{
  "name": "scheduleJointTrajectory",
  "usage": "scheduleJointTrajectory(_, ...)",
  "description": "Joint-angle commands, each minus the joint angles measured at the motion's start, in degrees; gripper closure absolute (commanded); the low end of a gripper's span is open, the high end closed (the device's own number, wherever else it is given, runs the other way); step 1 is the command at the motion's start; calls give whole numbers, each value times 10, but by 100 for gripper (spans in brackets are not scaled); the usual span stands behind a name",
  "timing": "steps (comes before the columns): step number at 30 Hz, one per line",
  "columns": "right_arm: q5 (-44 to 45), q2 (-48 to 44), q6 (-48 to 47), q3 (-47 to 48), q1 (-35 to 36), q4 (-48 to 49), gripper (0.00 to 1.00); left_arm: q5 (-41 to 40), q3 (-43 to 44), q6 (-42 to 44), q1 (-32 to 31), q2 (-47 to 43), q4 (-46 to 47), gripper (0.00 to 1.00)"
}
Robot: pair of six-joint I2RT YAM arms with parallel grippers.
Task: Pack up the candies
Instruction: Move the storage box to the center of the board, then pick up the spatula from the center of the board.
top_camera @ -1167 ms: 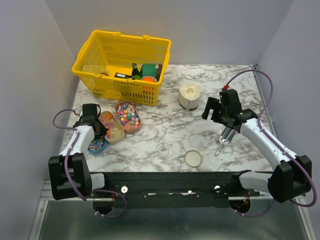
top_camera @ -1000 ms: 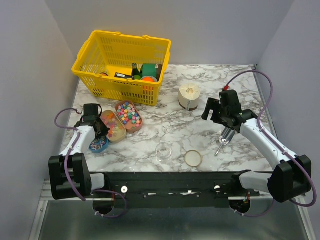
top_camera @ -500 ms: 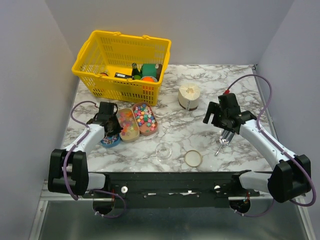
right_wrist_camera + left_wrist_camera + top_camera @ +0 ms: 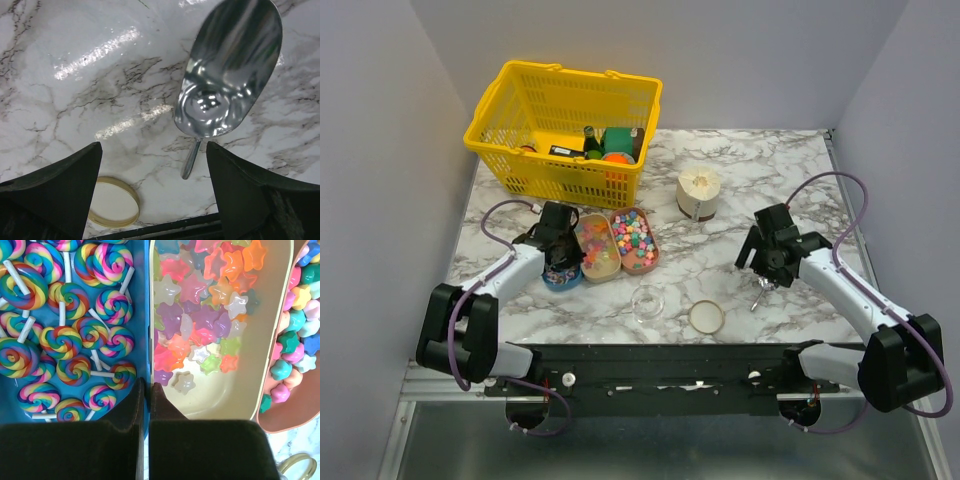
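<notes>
1. Marble table [image 4: 770, 170] carries all items. A yellow basket [image 4: 555, 175] stands well beyond the left gripper.
2. Three oval trays lie side by side at the left gripper [image 4: 147, 385]: a blue tray [image 4: 146, 330] of lollipops [image 4: 75, 340], then a cream tray [image 4: 225, 390], then a pink tray [image 4: 270, 420] to its right. This gripper is clenched on the blue tray's wall, where it meets the cream tray.
3. A glass jar [image 4: 647, 301] stands between the two grippers, with its lid [image 4: 114, 208] lying flat just beside it.
4. The right gripper [image 4: 153, 146] hangs released, jaws spread wide, holding nothing. A metal scoop [image 4: 227, 75] lies on the marble just ahead of it, offset towards its right finger. The scoop's long axis runs away from the gripper, handle nearest and bowl farthest. Judgement: the right arm is far the nearer to the scoop, and the grasp must close across the handle.
5. The candies [image 4: 295, 340], small stars, fill the cream and pink trays. They lie just right of the left fingertips and well apart from the right gripper. The jar appears to hold none.
</notes>
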Motion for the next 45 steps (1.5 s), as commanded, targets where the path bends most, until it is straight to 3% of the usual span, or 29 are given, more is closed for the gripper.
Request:
scheduleJointTrajectory(1, 43, 3, 47, -13, 2, -53, 8, 53, 11, -38, -15, 14, 5, 100)
scheduleJointTrajectory(8, 41, -8, 73, -51, 2, -49, 11, 56, 9, -49, -17, -2, -1, 94)
scheduleJointTrajectory(12, 32, -6, 80, -70, 2, -34, 14, 42, 15, -42, -18, -28, -16, 81)
scheduleJointTrajectory(13, 28, -4, 80, -75, 1, -27, 16, 37, 16, -40, -18, -33, -19, 72)
scheduleJointTrajectory(15, 23, -3, 82, -87, 2, -13, 18, 29, 21, -35, -18, -47, -26, 68)
scheduleJointTrajectory(19, 17, 6, 82, -100, 2, 11, 21, 26, 29, -30, -18, -67, -36, 50)
scheduleJointTrajectory(27, 15, 27, 75, -108, 2, 43, 34, 3, 58, -5, -17, -91, -74, 36)
scheduleJointTrajectory(29, 9, 29, 68, -111, 2, 57, 42, -15, 71, 14, -18, -95, -83, 27)
scheduleJointTrajectory(30, 3, 30, 61, -112, 2, 60, 46, -17, 86, 21, -17, -99, -90, 19)
scheduleJointTrajectory(31, -2, 30, 55, -113, 2, 65, 51, -16, 95, 33, -18, -101, -90, 4)
scheduleJointTrajectory(32, -7, 28, 50, -109, 2, 68, 60, -17, 105, 47, -18, -103, -93, 1)
scheduleJointTrajectory(35, -11, 18, 33, -96, 1, 68, 74, -19, 142, 86, -17, -124, -89, 1)
scheduleJointTrajectory(39, -12, -10, 4, -67, 1, 67, 99, -28, 163, 94, -18, -170, -48, 1)
scheduleJointTrajectory(45, -75, -49, -58, -30, 3, 79, 99, 19, 158, 85, -15, -215, 25, 1)
